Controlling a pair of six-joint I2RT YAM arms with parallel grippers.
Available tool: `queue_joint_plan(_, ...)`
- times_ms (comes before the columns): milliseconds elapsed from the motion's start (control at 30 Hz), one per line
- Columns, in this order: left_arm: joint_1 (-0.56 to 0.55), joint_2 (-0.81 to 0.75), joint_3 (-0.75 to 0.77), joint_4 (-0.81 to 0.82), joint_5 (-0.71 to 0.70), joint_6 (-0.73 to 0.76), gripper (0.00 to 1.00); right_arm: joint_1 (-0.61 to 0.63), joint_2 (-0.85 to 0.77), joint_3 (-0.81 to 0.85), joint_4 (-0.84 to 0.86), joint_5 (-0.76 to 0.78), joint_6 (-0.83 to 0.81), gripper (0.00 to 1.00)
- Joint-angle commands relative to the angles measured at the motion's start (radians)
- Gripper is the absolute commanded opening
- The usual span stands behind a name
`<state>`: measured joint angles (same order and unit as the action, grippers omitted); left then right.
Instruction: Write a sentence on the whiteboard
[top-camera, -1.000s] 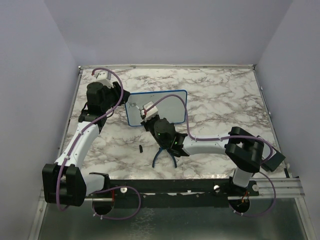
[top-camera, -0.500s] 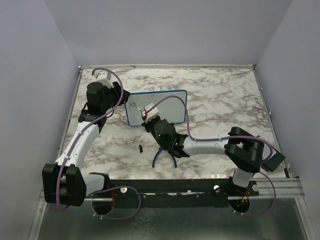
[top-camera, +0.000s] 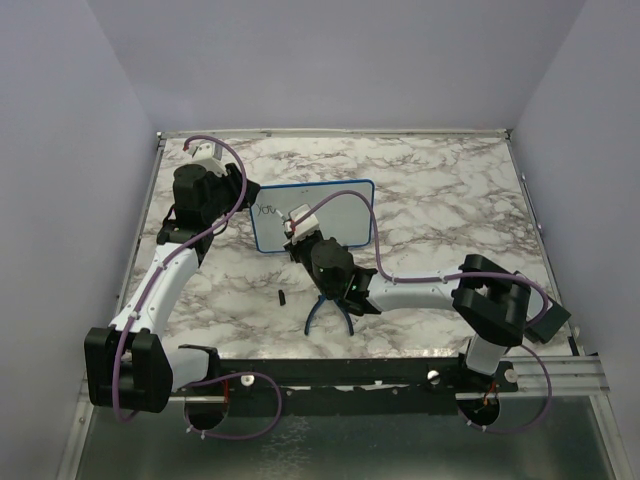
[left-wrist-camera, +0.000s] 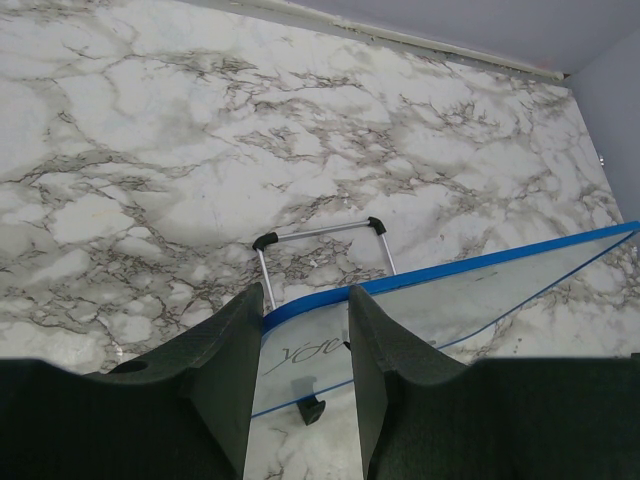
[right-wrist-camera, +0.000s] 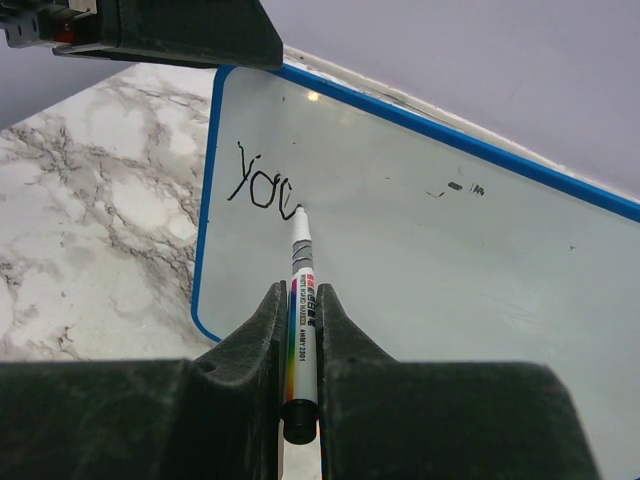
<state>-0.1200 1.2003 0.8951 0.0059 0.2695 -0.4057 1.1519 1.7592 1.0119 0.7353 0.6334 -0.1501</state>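
A grey-veined marble tabletop (top-camera: 450, 190) sits enclosed by plain pale lavender walls (top-camera: 330, 60).

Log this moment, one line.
step: writing | right gripper: shut on marker, tip on whiteboard | left gripper: straddles its corner, grip unclear | sentence: "yo" plus partial letter

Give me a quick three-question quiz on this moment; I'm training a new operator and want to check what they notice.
1. True or false: the marker has its bare tip at the end of the writing.
2. The right claw holds: A an eraser, B the marker, C nothing.
3. Fill in: the first two letters on the whiteboard read "__".

Key: 1 true; 2 B; 3 yo.
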Motion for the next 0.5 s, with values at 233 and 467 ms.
queue_joint_plan(233,-0.004,-0.015,-0.013,-0.015,0.040,0.004,0.40,-0.008,-0.022,0.003,0.044,0.061,-0.031,0.01)
queue_joint_plan(467,-0.003,-0.014,-0.013,-0.014,0.039,0.002,0.40,-0.008,-0.025,0.008,0.049,0.060,-0.035,0.01)
